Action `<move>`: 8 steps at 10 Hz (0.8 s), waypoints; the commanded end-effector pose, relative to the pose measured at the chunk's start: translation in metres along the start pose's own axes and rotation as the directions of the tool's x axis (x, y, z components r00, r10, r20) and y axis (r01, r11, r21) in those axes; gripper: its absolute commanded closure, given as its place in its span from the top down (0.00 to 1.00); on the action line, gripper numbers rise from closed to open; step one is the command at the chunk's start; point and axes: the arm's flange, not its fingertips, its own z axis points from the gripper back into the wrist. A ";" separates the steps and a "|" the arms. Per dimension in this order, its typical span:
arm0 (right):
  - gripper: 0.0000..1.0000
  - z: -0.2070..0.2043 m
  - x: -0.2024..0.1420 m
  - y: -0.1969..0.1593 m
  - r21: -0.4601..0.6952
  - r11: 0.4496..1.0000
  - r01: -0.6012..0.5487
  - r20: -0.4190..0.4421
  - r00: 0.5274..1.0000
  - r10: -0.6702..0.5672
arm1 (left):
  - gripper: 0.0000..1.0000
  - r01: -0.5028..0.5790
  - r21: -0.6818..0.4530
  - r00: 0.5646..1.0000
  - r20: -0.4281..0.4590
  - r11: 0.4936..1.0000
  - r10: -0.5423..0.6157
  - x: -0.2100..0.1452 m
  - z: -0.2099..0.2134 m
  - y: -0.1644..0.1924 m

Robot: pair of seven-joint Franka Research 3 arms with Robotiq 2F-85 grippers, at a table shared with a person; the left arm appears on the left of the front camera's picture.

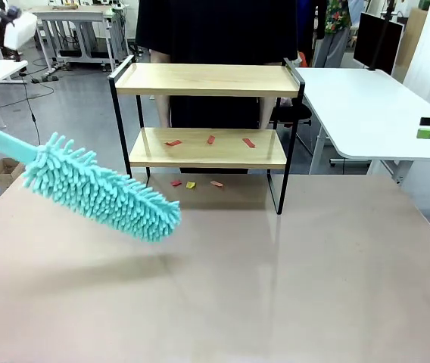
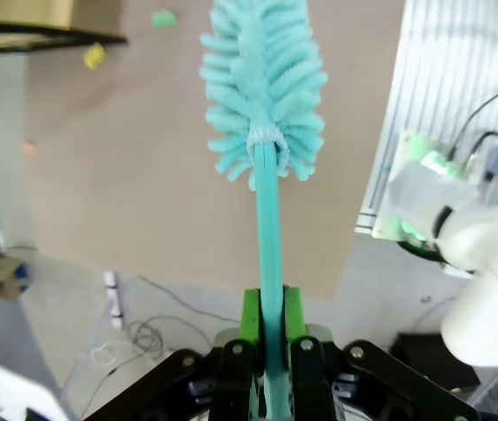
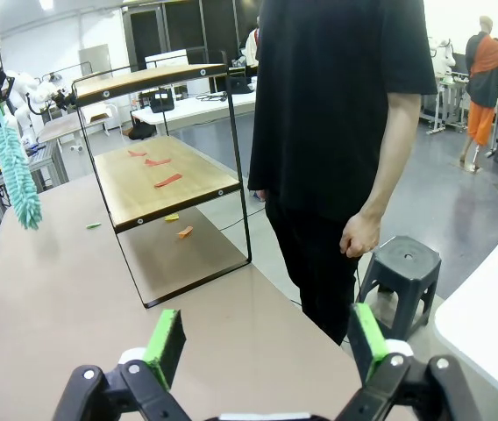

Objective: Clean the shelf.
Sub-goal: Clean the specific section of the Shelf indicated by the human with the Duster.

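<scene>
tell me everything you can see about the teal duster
The duster has a fluffy teal head of soft noodle-like strands on a flat teal handle. The left gripper is shut on the handle. The head slopes down toward the shelf, apart from it, apparently held above the table, its shadow beneath.

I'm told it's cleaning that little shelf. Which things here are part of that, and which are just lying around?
Part of the job: the shelf; the teal duster, gripped by the left tool; red scraps on the shelf's lower board; loose scraps on the table underneath.

Just about: black stool; cardboard box on the floor; dark monitor; white side table.
</scene>
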 end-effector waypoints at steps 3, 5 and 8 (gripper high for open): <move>1.00 -0.002 0.004 0.001 0.001 1.000 -0.006 0.001 1.000 0.006 | 0.13 -0.002 0.012 1.000 -0.020 1.000 0.002 -0.007 -0.032 -0.003; 1.00 -0.002 0.004 0.001 0.001 1.000 -0.006 0.001 1.000 0.006 | 0.13 0.007 -0.035 1.000 -0.028 0.999 -0.008 0.003 -0.026 0.001; 1.00 -0.002 0.004 0.001 0.001 1.000 -0.006 0.001 1.000 0.006 | 0.13 0.007 -0.035 1.000 -0.028 0.999 -0.008 0.003 -0.026 0.001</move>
